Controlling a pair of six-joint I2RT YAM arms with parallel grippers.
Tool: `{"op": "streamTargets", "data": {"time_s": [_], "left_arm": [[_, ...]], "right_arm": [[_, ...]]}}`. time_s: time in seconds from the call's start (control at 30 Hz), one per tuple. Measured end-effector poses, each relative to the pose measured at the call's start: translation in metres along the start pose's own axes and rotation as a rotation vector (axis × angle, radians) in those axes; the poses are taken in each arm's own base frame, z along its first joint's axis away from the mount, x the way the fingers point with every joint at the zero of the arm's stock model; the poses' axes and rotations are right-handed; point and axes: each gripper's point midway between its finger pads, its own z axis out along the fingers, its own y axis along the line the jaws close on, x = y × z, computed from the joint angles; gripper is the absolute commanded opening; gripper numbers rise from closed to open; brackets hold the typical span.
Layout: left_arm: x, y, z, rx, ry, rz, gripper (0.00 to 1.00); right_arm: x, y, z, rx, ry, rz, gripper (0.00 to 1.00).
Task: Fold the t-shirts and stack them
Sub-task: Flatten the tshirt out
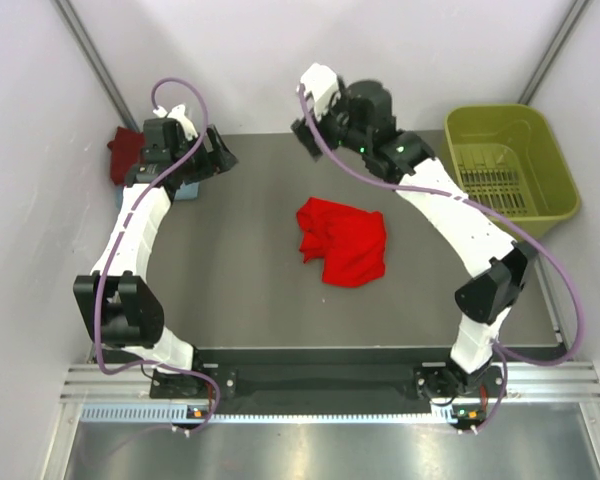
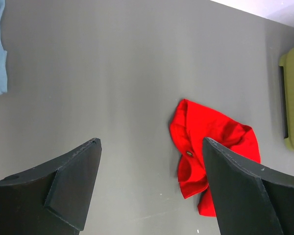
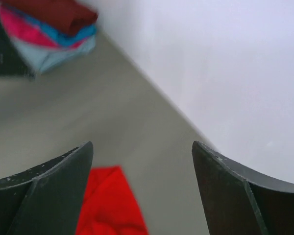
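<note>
The dark grey surface [image 1: 240, 290] lies under both of my arms, with pale walls around it. At its far right corner stands the olive-green basket [image 1: 510, 165], well apart from all the cloth.

Near the middle of the surface lies the red t-shirt [image 1: 342, 240]. It is crumpled, not folded, and nothing touches it. My left wrist camera shows a small button on it.

At the far left corner is the stack of folded t-shirts [image 3: 44, 29]. The maroon t-shirt [image 3: 54, 13] is on top, under it the magenta-pink one [image 3: 17, 29] and the teal one [image 3: 76, 36], and the pale blue t-shirt [image 3: 49, 55] is at the bottom.

My left claw [image 2: 152, 142] hangs above the surface close to this stack. Its jaws stand wide and hold nothing; the red t-shirt shows beyond them, nearer to the right finger.

My right claw [image 3: 142, 147] is raised over the far edge, near the wall. Its jaws are also wide apart, with nothing between them, and the red t-shirt lies below it.
</note>
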Motion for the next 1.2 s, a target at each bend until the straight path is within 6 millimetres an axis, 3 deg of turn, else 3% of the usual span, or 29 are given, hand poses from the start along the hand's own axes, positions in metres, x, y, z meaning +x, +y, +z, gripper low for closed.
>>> {"op": "streamTargets", "data": {"time_s": [0.07, 0.3, 0.37, 0.43, 0.57, 0.9, 1.1, 1.2], "left_arm": [[0.0, 0.0, 0.0, 0.002, 0.001, -0.004, 0.88], [0.003, 0.0, 0.0, 0.0, 0.005, -0.009, 0.88], [0.006, 0.002, 0.0, -0.002, 0.012, -0.011, 0.88], [0.009, 0.003, 0.0, -0.005, 0.017, -0.013, 0.88], [0.006, 0.006, -0.004, -0.009, 0.008, -0.018, 0.88], [-0.004, 0.016, -0.013, -0.028, -0.025, -0.035, 0.88], [-0.005, 0.017, -0.013, -0.03, -0.026, -0.039, 0.88], [-0.005, 0.018, -0.013, -0.031, -0.027, -0.04, 0.88]], "right_arm": [[0.033, 0.017, 0.006, -0.049, 0.074, 0.03, 0.76], [0.21, 0.104, 0.044, -0.27, 0.485, 0.167, 0.68], [0.245, 0.12, 0.049, -0.308, 0.567, 0.192, 0.68], [0.265, 0.13, 0.051, -0.332, 0.614, 0.204, 0.66], [0.287, 0.143, 0.054, -0.368, 0.662, 0.226, 0.64], [0.309, 0.159, 0.057, -0.41, 0.702, 0.238, 0.59], [0.318, 0.165, 0.058, -0.421, 0.72, 0.237, 0.41], [0.321, 0.166, 0.058, -0.425, 0.725, 0.233, 0.26]]}}
